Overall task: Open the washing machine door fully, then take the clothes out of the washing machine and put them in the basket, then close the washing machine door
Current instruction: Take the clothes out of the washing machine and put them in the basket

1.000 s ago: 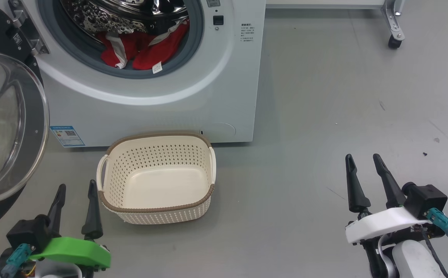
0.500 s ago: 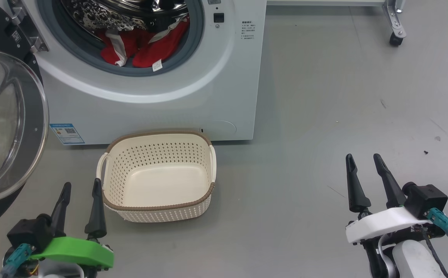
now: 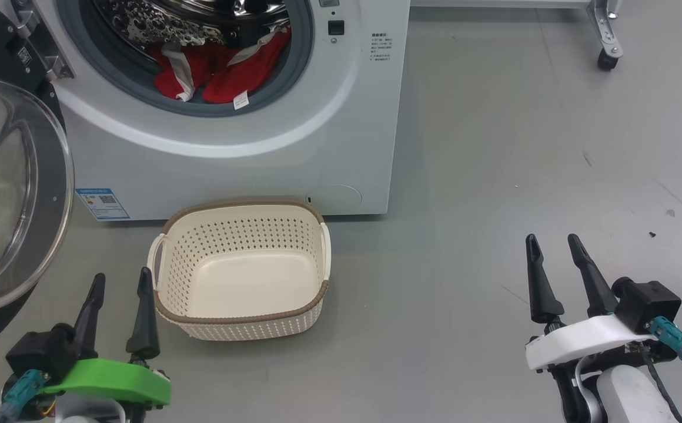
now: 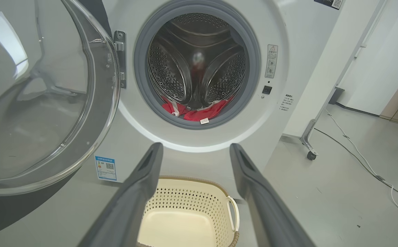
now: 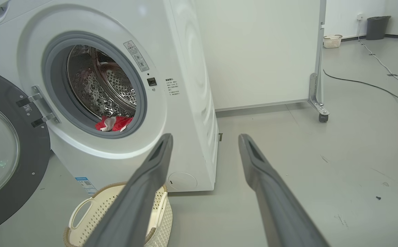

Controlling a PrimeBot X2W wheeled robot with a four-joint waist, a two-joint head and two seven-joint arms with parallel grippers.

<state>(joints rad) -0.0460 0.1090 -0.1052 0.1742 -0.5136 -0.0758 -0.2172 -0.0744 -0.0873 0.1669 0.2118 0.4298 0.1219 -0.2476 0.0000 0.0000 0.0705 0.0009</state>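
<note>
Camera drifted; washing machine door (image 3: 23, 188) cropped at left; left claw (image 3: 122, 274), right claw (image 3: 551, 237) spread empty.

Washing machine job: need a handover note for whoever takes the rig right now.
Left tool: open, empty, low by the basket's left side.
Right tool: open, empty, over bare floor to the right.
Door: swung wide open on its left hinge.
Clothes: red heap at the bottom front inside the washing machine.
Basket: empty, on the floor in front of the machine.
Done: door opened.
Left: move clothes into basket, close door.
</note>
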